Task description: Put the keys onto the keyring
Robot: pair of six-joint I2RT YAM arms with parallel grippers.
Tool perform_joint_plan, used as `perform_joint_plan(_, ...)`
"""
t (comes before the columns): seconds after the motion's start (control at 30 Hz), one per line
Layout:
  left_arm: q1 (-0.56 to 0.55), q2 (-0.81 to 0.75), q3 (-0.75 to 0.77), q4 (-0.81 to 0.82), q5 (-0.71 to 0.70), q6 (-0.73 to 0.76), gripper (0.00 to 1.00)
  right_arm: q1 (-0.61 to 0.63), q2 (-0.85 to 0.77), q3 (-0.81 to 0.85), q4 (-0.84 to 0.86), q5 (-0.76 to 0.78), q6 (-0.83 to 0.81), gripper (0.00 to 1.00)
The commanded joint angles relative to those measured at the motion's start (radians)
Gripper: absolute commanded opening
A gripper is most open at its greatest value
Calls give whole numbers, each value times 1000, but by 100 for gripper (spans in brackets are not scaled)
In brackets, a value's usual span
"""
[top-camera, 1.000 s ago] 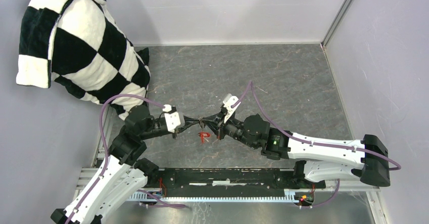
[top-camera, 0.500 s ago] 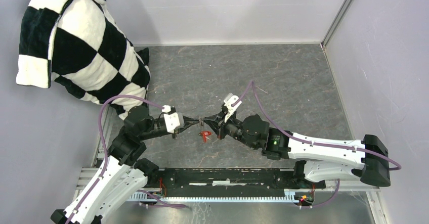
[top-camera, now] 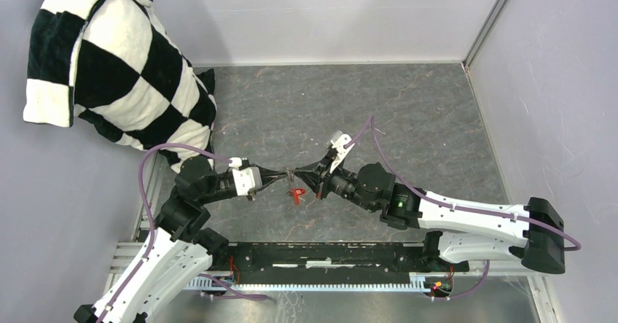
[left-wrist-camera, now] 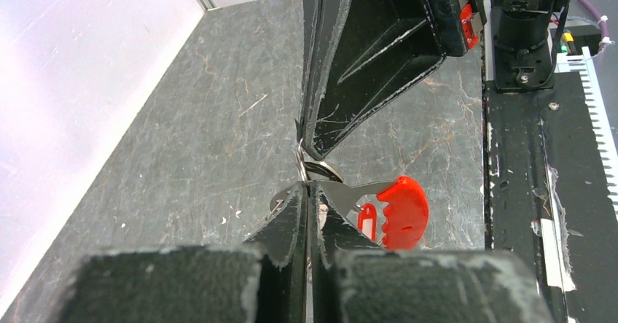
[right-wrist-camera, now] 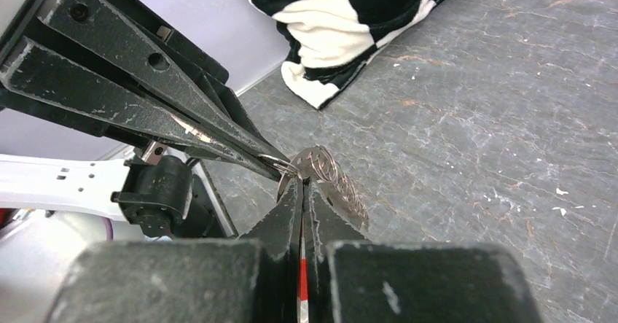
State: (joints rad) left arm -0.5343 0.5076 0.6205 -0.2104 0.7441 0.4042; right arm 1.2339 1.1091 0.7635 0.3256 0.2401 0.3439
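Grey tabletop (top-camera: 408,111) | keyring (right-wrist-camera: 331,177): 1 (right jaws pinching it) | pillow (top-camera: 124,68): 1

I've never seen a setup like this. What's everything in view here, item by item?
cloth: 1, black-and-white checked, far left corner
table: 1, grey marbled, beneath everything
keyring: 1, silvery, mid-table, pinched between both grippers
red piece: 1, red, hanging by the keyring; key or fob, unclear
arms: 2, white and black, from the near edge
left gripper: 1, black, shut on the keyring
right gripper: 1, black, shut on the keyring
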Motion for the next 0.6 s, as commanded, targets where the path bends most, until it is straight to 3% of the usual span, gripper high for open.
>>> perform_joint_plan(0.0,-1,-15,18,115,86,11,2,-41,-21,-23,45,-10,26,0)
perform_joint_plan(0.57,-1,2,48,185,154,43,2,-114,-46,-80,125,-181,89,0)
